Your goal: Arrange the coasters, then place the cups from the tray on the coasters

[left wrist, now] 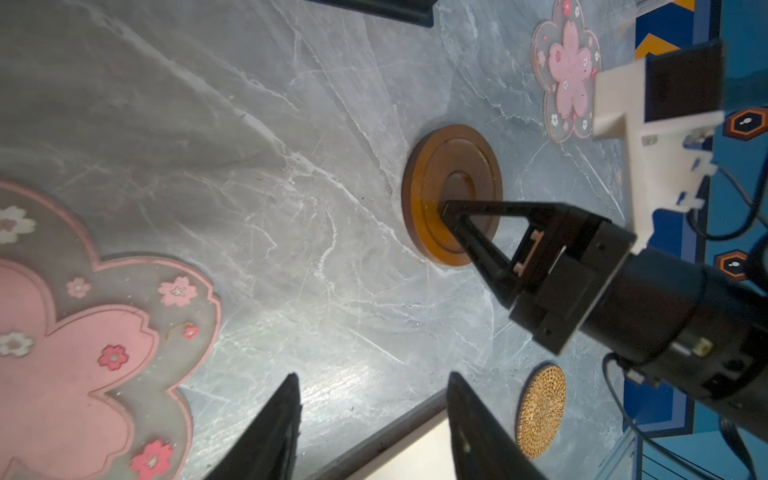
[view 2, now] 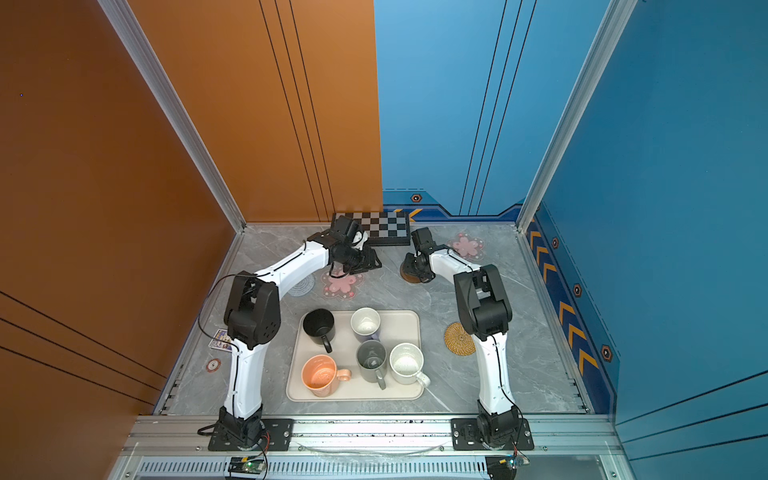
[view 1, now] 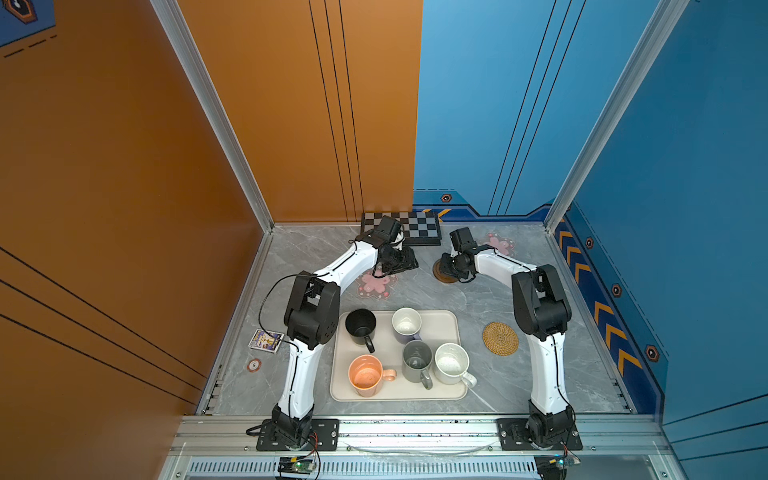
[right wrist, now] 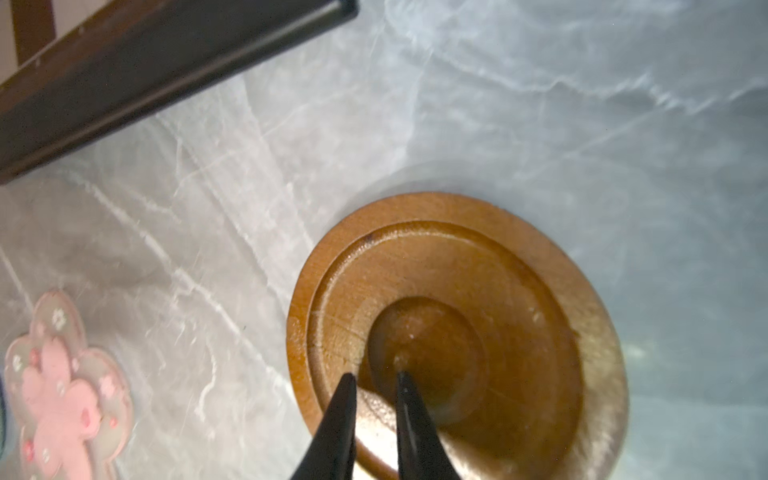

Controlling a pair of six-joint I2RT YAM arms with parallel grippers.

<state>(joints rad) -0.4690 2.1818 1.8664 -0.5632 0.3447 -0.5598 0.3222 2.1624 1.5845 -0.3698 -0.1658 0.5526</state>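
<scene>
The cream tray (view 1: 440,328) holds the cups: black (view 1: 360,326), lavender (view 1: 406,324), grey (view 1: 417,360), white speckled (view 1: 451,363) and orange (view 1: 365,376). One pink flower coaster (view 1: 376,284) lies beyond the tray and another (view 1: 500,243) at the back right. The rattan coaster (view 1: 500,338) is right of the tray. A pale blue-grey coaster (view 2: 302,286) shows beside the left arm. My left gripper (left wrist: 372,376) hovers open and empty over bare table, next to the near flower coaster. My right gripper (right wrist: 374,376) is almost shut and holds nothing, its tips on the brown wooden coaster (right wrist: 457,332).
A black-and-white checkerboard (view 1: 419,228) lies against the back wall, just behind both grippers. A small printed card (view 1: 266,340) and a round token (view 1: 254,365) sit at the left edge of the table.
</scene>
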